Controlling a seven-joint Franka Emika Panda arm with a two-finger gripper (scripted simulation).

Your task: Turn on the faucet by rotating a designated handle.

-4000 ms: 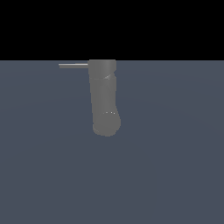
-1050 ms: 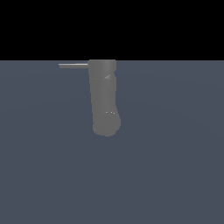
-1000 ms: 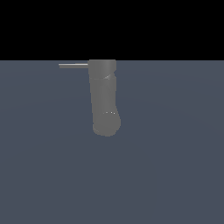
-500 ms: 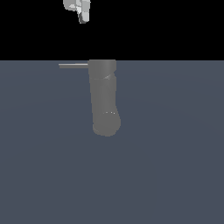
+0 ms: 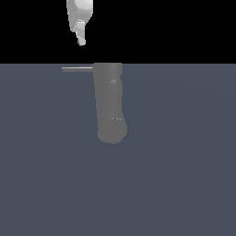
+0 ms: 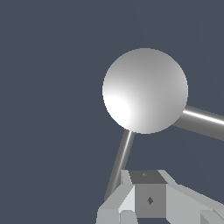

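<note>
The faucet (image 5: pixel 109 103) is a thick matte grey body with a rounded end, standing in the middle of the exterior view. Its handle (image 5: pixel 77 69), a thin grey rod, sticks out of the body's top toward the exterior view's left. My white gripper (image 5: pixel 81 40) hangs above the handle, apart from it, with its fingers together and nothing between them. In the wrist view the faucet (image 6: pixel 145 90) shows as a round grey dome with two thin rods leaving it. One rod (image 6: pixel 121 161) runs toward my gripper (image 6: pixel 148 197).
A flat blue-grey floor (image 5: pixel 184 175) spreads around the faucet. The second rod (image 6: pixel 202 122) in the wrist view runs to the right and slightly down. Nothing else stands in view.
My gripper has come into the exterior view from the top edge and moved lower toward the handle. The faucet and handle have not moved.
</note>
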